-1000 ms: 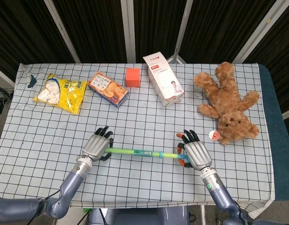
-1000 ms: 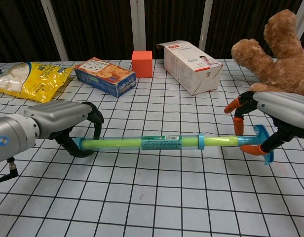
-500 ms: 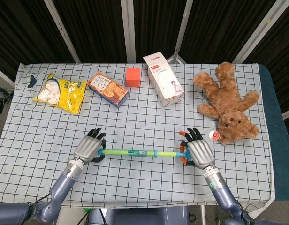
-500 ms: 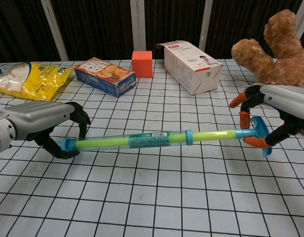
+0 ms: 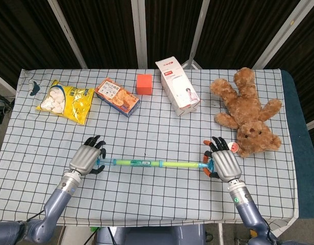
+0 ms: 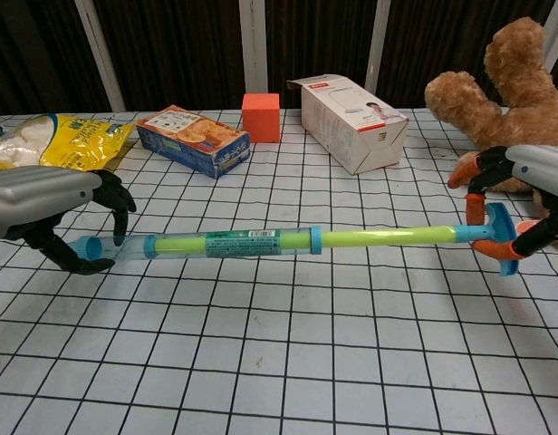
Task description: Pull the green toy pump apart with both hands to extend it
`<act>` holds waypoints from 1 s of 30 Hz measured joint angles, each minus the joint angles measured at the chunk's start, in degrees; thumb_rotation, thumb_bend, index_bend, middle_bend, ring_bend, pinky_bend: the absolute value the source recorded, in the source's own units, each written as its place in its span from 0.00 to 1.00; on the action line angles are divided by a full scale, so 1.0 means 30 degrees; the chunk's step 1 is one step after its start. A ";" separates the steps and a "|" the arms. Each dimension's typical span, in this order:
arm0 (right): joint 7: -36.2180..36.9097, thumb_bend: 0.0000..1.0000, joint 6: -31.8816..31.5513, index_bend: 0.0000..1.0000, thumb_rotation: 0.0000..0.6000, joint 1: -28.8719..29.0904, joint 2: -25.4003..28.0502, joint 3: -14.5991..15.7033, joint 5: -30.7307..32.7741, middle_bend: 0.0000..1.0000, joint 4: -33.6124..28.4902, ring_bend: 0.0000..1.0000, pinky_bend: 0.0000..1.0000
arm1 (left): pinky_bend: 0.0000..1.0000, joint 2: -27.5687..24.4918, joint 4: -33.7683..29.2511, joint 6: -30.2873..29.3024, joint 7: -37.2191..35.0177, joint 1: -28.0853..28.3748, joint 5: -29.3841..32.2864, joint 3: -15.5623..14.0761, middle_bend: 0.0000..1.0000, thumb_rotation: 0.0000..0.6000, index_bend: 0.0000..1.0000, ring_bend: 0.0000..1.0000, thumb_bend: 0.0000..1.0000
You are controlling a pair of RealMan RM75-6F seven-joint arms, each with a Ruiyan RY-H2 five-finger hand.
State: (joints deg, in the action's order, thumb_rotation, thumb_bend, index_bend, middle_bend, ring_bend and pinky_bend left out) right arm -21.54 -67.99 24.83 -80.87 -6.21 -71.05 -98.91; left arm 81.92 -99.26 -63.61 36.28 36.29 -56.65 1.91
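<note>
No word, brand or number can be read with certainty; the white carton at twelve o'clock of the table bears red print too small to make out; the orange snack box at eleven o'clock shows blurred lettering; the green toy pump carries a teal label with illegible marks; the yellow bag at ten o'clock likewise.

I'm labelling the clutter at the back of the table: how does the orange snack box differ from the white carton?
The orange snack box is smaller and flatter; the white carton is longer and bulkier. The snack box is orange with blue sides and pictured snacks; the carton is white with red print. The snack box sits left of the red cube, the carton right of it. Both lie on their sides on the checked cloth.
</note>
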 measured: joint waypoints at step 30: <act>0.0790 0.42 -0.0683 0.67 1.00 -0.0659 0.1598 -0.0647 0.1174 0.22 -0.0533 0.00 0.00 | 0.11 -0.2750 -0.0427 0.0189 -0.1203 -0.0575 -0.0801 -0.0101 0.18 1.00 0.57 0.00 0.54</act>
State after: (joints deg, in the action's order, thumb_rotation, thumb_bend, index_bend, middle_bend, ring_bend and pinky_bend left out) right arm -19.17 -70.04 22.85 -76.07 -8.15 -67.52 -100.51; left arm 73.67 -100.54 -63.04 32.67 34.57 -59.06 1.61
